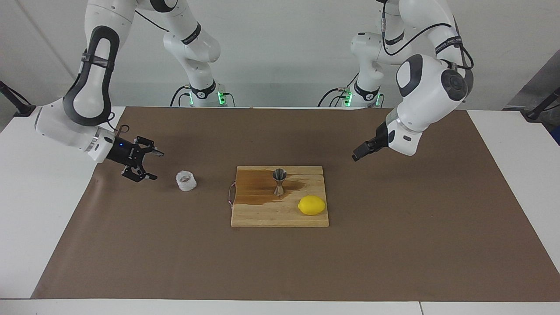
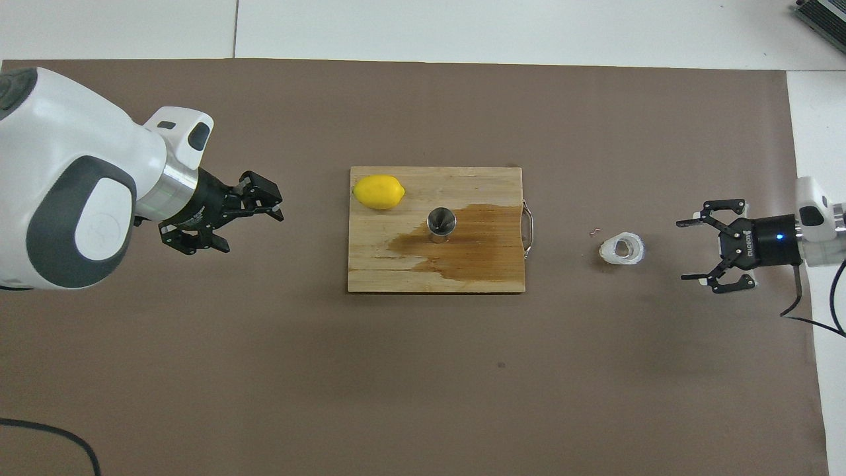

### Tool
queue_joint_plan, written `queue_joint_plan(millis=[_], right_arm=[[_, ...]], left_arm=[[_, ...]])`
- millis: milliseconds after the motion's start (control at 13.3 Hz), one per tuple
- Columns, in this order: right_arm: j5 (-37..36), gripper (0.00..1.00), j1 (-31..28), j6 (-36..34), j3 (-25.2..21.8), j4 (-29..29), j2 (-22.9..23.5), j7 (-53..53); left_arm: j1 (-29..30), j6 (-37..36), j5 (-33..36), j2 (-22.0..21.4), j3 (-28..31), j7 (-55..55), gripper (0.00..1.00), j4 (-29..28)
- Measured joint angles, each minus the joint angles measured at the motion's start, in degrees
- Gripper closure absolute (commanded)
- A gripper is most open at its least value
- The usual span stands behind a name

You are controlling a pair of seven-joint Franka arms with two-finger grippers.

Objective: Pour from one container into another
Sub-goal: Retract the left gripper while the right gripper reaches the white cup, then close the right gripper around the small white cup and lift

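Two grippers are seen with jaws spread and empty: the right gripper (image 1: 152, 166) at centre left of the facing view, near the white crinkled cup (image 1: 186, 180), and the left gripper (image 1: 355, 156) raised at centre right. The steel jigger (image 1: 279, 181) is found upright mid-frame on the stained cutting board (image 1: 262, 214), beside a lemon (image 1: 312, 205).

A robotics lab, not a kitchen: two white robot arms (image 1: 87, 87) bolted along the top of the frame, green status lights at their bases, loose cables, a bare white wall, and a plain white table (image 1: 39, 210) covered by a brown paper sheet (image 1: 393, 245) filling the frame's centre.
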Motion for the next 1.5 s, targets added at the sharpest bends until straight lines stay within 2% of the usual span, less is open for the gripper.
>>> queue_joint_plan(millis=[225, 450, 749, 974, 1274, 1424, 1499], right_arm=[[6.15, 0.00, -0.30, 0.00, 0.25, 0.27, 5.60, -6.19], [9.72, 0.00, 0.52, -0.17, 0.95, 0.10, 6.18, -8.61], [14.00, 0.00, 1.95, -0.37, 1.02, -1.69, 6.43, -9.74], [15.28, 0.00, 2.18, -0.37, 1.02, -2.42, 7.47, -10.32], [18.87, 0.00, 3.31, -0.40, 1.06, -2.58, 11.54, -14.65], [19.11, 0.00, 3.33, -0.77, 0.97, -2.39, 11.67, -15.05], [19.11, 0.09, 3.37, -0.78, 0.98, -2.36, 11.67, -15.30]], left_arm=[[2.41, -4.82, 5.95, -1.09, 0.08, 9.75, 0.00, 3.64], [3.88, -6.45, 11.01, -3.66, 0.10, 17.09, 0.00, 4.33], [5.59, -6.47, 14.14, -6.51, 0.15, 22.82, 0.00, 4.57], [5.75, -6.47, 15.26, -6.92, 0.12, 24.21, 0.00, 6.16], [7.33, -6.56, 15.29, -7.96, 0.17, 27.10, 0.00, 6.70], [7.50, -6.67, 15.29, -8.46, 0.07, 27.33, 0.00, 6.70], [7.67, -6.71, 15.29, -8.55, -0.10, 27.33, 0.00, 6.70]])
